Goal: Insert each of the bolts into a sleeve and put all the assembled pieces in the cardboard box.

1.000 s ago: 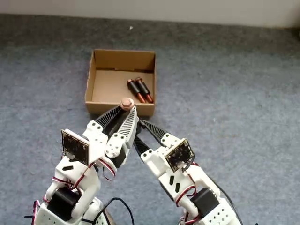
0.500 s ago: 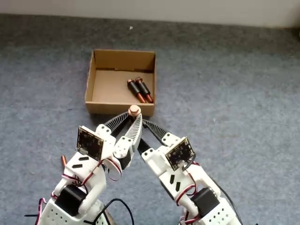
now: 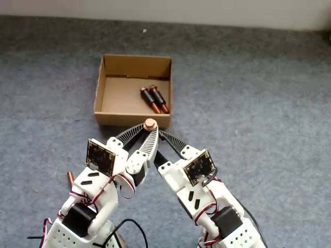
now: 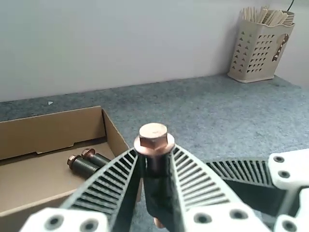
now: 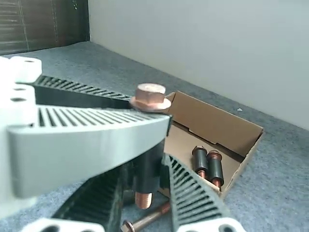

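My left gripper [image 3: 150,129] is opening around a copper bolt [image 3: 150,124], head up, just in front of the cardboard box [image 3: 132,120]. The bolt [image 4: 153,139] runs down through a black sleeve [image 5: 145,174], and its tip [image 5: 142,199] pokes out below. My right gripper [image 3: 156,144] comes in from the side under the left one, its fingers [image 5: 193,203] closed against the sleeve. Two assembled pieces [image 3: 154,99] lie inside the box [image 4: 53,130], also seen as pieces [image 5: 207,164].
A loose bolt [image 5: 145,220] lies on the grey carpet under the grippers. Another copper bolt [image 3: 70,177] lies beside the left arm. A pale basket of wooden sticks [image 4: 260,46] stands by the wall.
My left gripper has come down a little, over the right gripper. The right arm has barely shifted.
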